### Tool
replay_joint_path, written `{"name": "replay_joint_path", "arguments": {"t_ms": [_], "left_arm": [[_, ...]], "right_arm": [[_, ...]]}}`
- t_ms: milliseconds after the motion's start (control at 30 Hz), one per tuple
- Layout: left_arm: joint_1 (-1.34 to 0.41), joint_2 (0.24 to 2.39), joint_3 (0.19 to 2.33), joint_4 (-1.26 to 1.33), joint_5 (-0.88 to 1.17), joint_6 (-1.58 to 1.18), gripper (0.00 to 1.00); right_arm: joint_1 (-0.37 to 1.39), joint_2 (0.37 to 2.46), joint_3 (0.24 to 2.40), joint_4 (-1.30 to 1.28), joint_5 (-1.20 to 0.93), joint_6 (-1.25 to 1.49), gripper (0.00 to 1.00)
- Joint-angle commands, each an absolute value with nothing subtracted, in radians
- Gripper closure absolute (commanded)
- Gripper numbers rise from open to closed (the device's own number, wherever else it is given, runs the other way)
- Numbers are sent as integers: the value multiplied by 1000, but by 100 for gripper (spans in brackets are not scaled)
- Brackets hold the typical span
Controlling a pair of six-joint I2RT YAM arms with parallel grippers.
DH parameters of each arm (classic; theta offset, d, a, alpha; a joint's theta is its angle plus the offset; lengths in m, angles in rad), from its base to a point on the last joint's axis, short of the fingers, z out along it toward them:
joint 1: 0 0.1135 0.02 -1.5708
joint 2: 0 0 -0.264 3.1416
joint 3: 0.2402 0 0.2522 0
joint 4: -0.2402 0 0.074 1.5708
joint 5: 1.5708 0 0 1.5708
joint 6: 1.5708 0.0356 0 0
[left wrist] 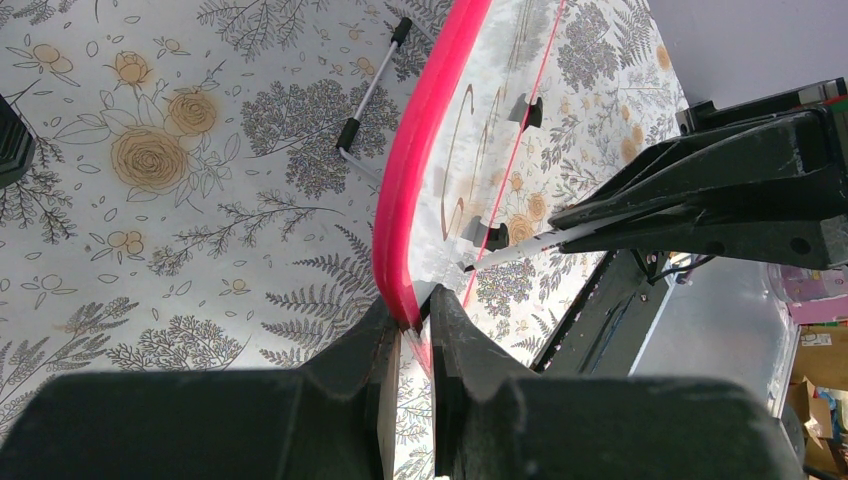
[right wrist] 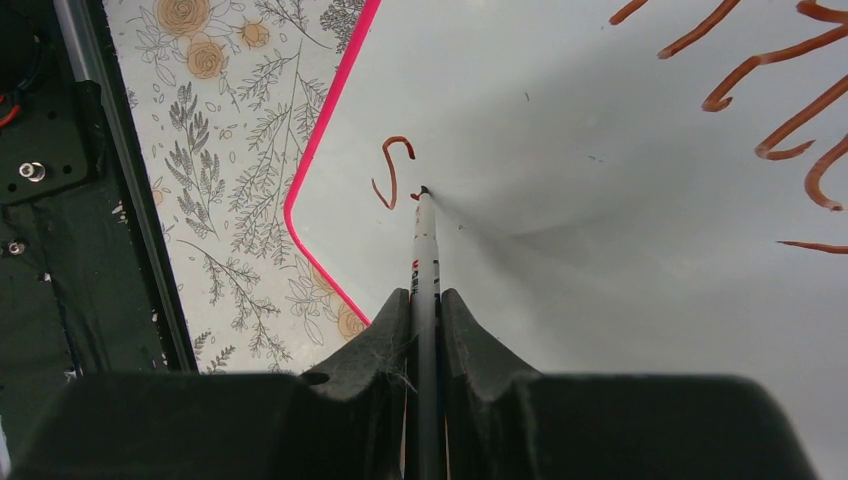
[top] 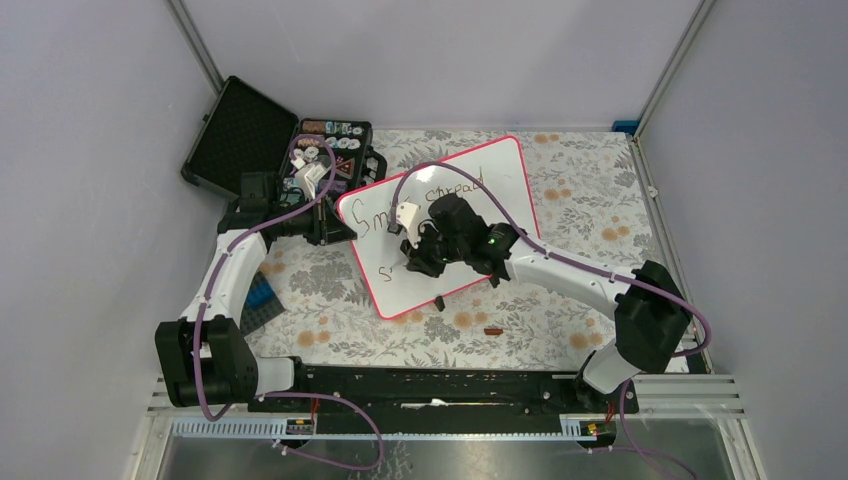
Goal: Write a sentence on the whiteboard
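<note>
1. Both your wrist views show the right hand clenched on a thin marker. The marker's tip touches the whiteboard just beside a lone "S".
2. Only your left wrist view shows the left hand pinching the board's pink rim. From that angle I can tell that this edge is lifted off the tabletop.
3. From above, the board lies skewed in the middle of the tabletop. Its upper-left corner is near the open black case, and floral tabletop lies bare to the board's right and along its near side.
4. The sentence looks dark from above and reddish-brown up close. The top line shows "Sm" and "spread", with the middle hidden under the right hand. The second line holds only the "S".
</note>
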State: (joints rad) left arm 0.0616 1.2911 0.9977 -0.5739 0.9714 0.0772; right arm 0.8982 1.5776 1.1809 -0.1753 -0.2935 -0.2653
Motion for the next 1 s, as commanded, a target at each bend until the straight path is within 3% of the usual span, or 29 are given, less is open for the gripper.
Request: {"name": "replay_joint_path", "arguments": {"t_ms": [0,967], "left_arm": [[51,1276,999,-526,946,110,100],[49,1275,1001,-526,941,112,100]], "right_arm": [[867,1567,1197,-169,-257,-270,100],[871,1542,1148,-208,-288,-302,100]]}}
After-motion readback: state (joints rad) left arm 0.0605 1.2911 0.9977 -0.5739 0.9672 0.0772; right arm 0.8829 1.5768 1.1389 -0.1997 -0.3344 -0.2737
